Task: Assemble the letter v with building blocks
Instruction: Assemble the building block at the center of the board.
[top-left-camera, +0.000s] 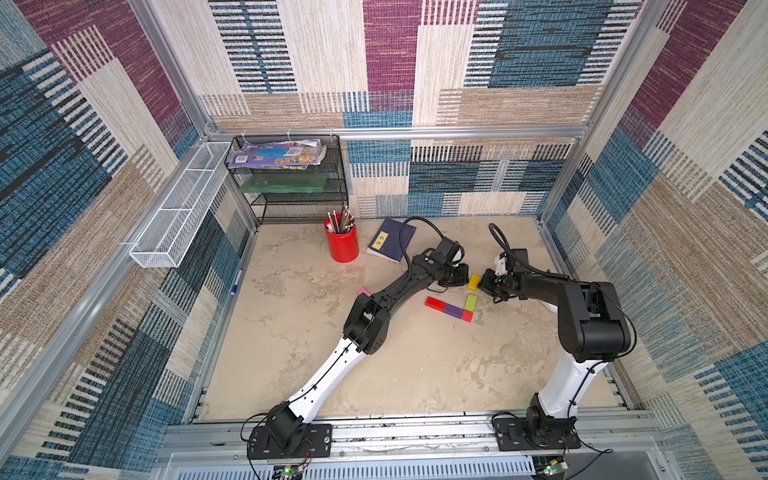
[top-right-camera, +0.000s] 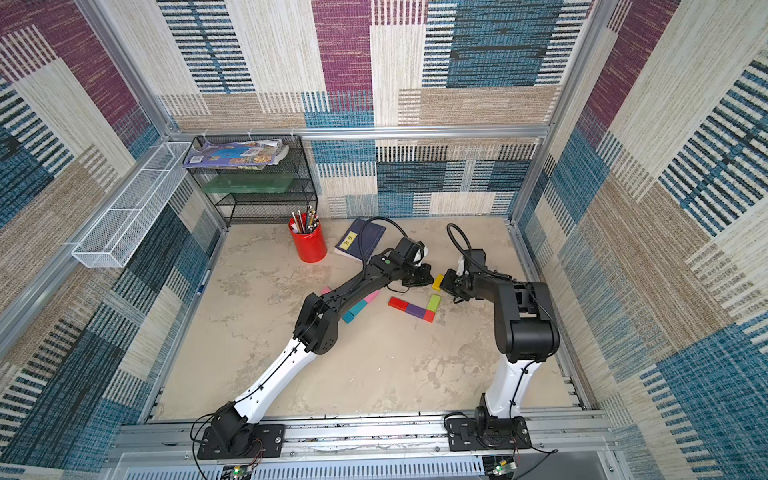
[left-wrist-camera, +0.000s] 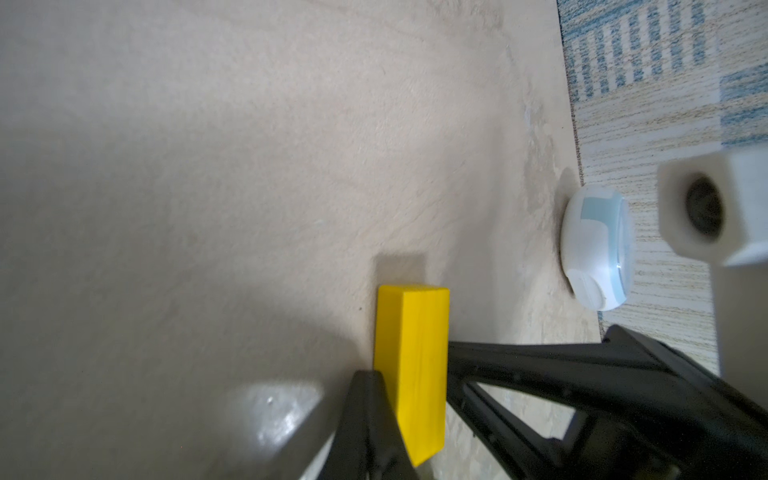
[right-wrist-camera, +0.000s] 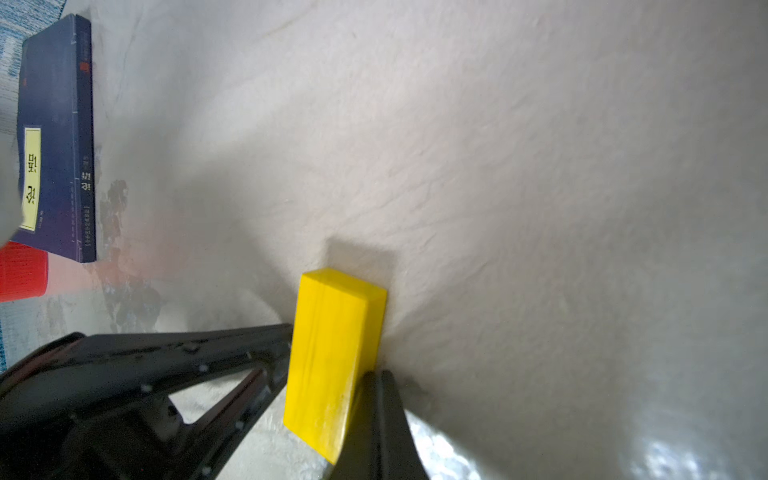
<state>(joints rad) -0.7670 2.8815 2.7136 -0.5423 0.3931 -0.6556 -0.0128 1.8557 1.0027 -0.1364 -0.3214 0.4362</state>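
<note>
1. One yellow block sits right of the middle of the bench, toward its far edge. It is caught between the two pincers. I cannot tell whether it rests on the bench.
2. The left pincer has its jaws shut and pressed against one side of the yellow block, as the left wrist view shows.
3. The right pincer is shut too and presses on the same block from the opposite side.
4. Just toward the near edge from the yellow block, three blocks lie touching in one row: one long red block, one purple block and one small red square.
5. One lime green block runs from the small red square toward the far edge. It ends near the yellow block.
6. In a top view, one teal block and one pink block lie end to end beside the left arm.
7. More pink shows past the arm, and how many blocks it hides I cannot tell.
8. Near the far edge stand one red pencil cup and one navy book.
</note>
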